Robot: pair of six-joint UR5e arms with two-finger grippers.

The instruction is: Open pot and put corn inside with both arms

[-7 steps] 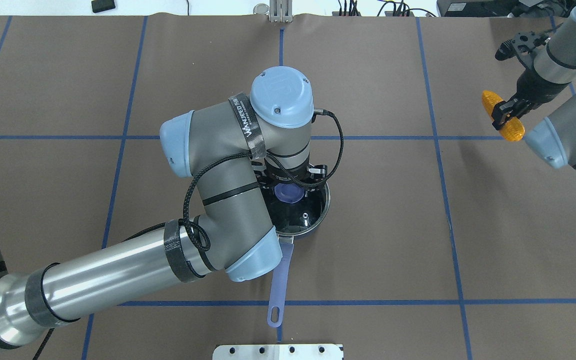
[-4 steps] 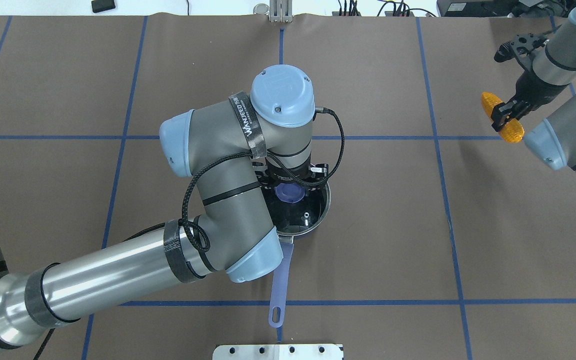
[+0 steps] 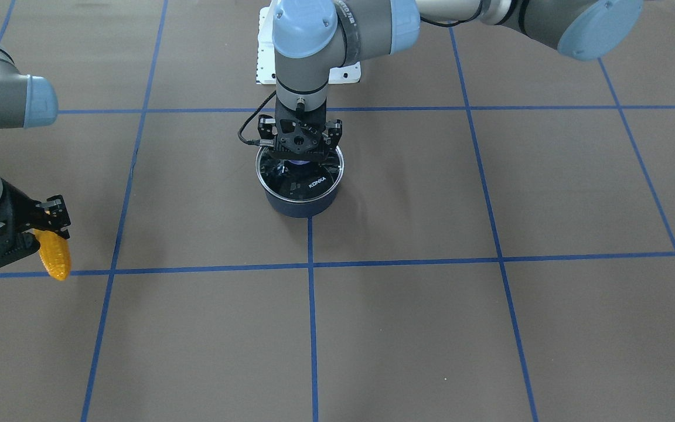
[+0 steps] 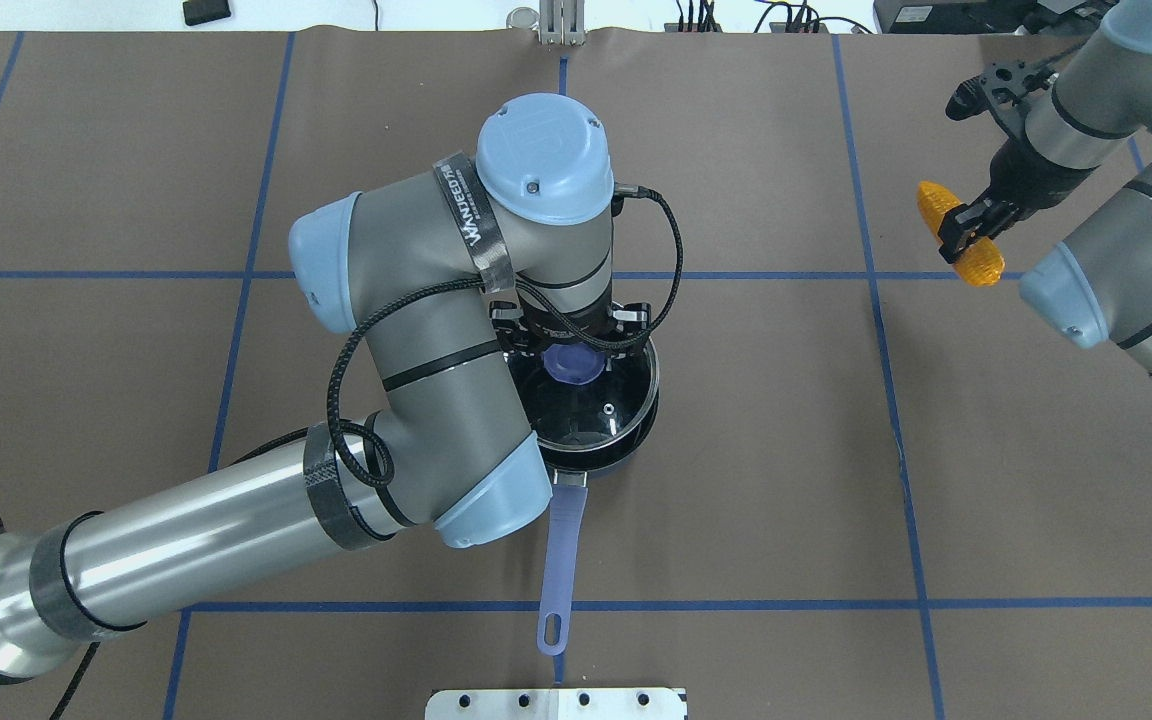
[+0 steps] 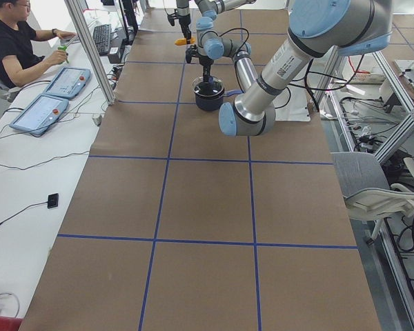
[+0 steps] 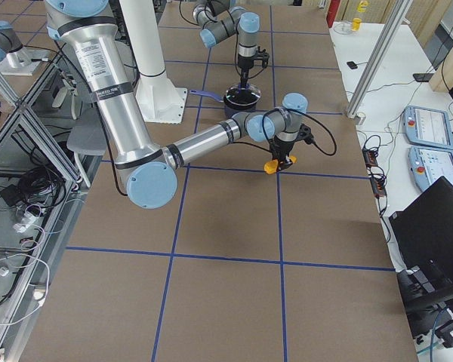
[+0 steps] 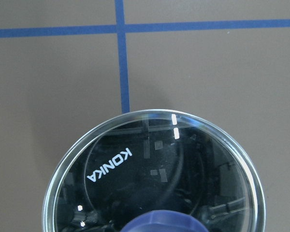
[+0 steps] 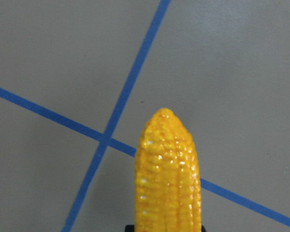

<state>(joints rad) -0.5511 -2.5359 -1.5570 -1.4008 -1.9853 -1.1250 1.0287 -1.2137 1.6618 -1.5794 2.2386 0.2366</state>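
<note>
While the left end effector [image 4: 573, 350] pinches the lid knob [image 4: 573, 366] to uncover the pot [image 3: 302, 206], the right end effector [image 4: 966, 232] keeps clear, corn [image 8: 166, 169] pinched, ready to drop.

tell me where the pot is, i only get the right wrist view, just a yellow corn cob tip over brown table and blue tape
Observer: The small dark navy saucepan stands mid-table, far to the robot's left of the orange-yellow toy corn cob that the right hand grips.
Operator: is it open yet
Observer: Not clearly. The round clear glass lid is over its mouth, with the left hand closed on the purple knob. I cannot tell whether the lid has left the rim.
Operator: which way is the handle
Observer: The long lavender-blue handle points toward the robot's base.
</note>
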